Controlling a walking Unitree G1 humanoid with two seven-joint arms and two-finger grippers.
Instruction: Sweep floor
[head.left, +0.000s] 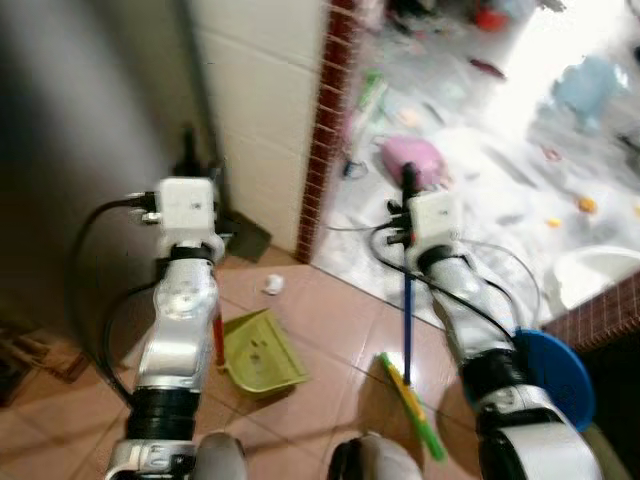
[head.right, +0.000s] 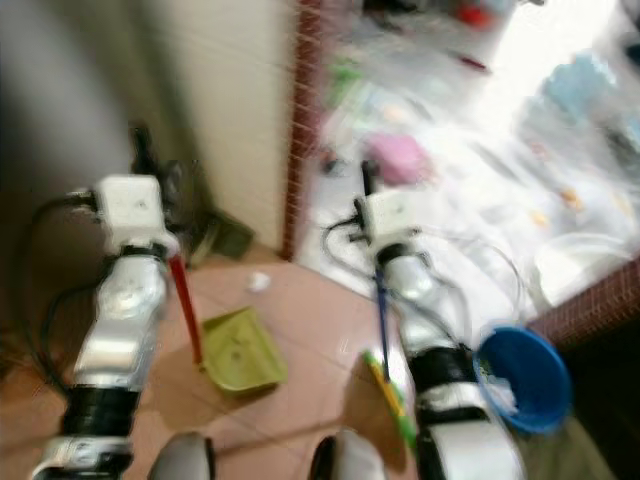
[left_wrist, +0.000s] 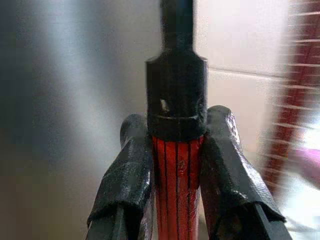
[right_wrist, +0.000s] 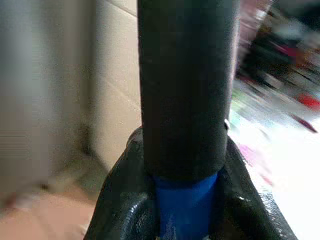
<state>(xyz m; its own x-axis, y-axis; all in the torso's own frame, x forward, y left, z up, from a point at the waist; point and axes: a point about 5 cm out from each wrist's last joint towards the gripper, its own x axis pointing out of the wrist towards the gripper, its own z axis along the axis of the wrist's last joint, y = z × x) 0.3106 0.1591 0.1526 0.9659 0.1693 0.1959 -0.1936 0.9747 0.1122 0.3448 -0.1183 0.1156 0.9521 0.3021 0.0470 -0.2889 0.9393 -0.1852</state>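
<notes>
Lying on the pink floor tiles just beyond the green dustpan (head.left: 262, 351), the white scrap (head.left: 272, 285) sits nearer the left hand (left_wrist: 176, 165), whose fingers are clamped on the dustpan's red handle (left_wrist: 176, 187). The right hand (right_wrist: 184, 200) grips the broom's blue pole (head.left: 407, 330), nearly upright, its green head (head.left: 412, 403) resting well to the right of the scrap, so I judge the sweep must run leftward.

One dustpan (head.left: 262, 352), one broom (head.left: 407, 345), one bucket (head.left: 553, 372)
</notes>
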